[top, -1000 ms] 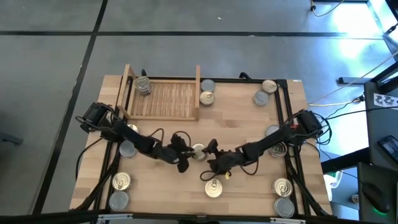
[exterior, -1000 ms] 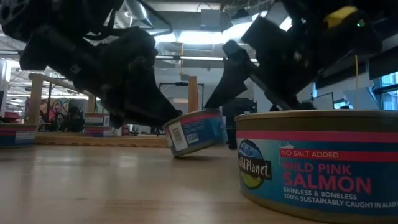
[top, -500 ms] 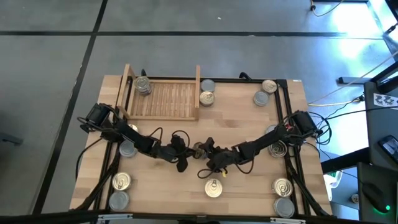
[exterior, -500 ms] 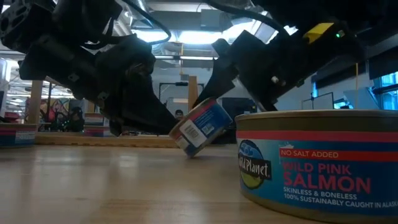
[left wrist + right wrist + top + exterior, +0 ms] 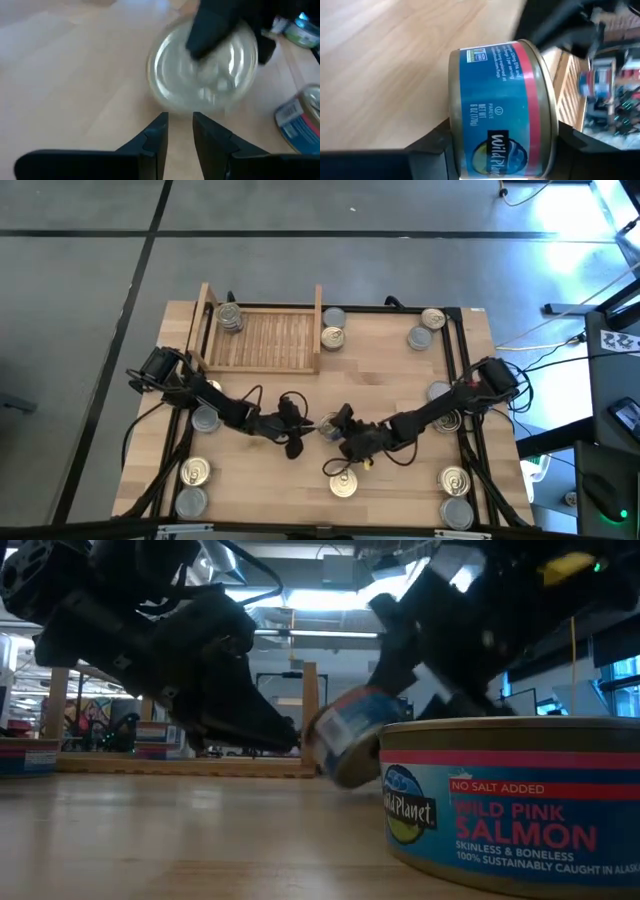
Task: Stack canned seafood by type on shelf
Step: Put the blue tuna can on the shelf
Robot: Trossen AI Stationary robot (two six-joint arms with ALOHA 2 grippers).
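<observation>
Can (image 5: 350, 745) tipped further, lifted | right gripper (image 5: 335, 426) gripping | shelf (image 5: 262, 340): two cans

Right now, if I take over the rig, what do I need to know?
Right pincer: shut on a blue-and-red labelled can, held tilted at table centre.
Left pincer: right beside that can, facing its flat top.
Shelf: at the table's back left; the only tins on it are in one corner.
Done: very little is shelved.
Left: place the held can, then bring in the loose cans, two just outside the shelf's side board and the rest scattered along both table edges and the front, sorted by top type.
</observation>
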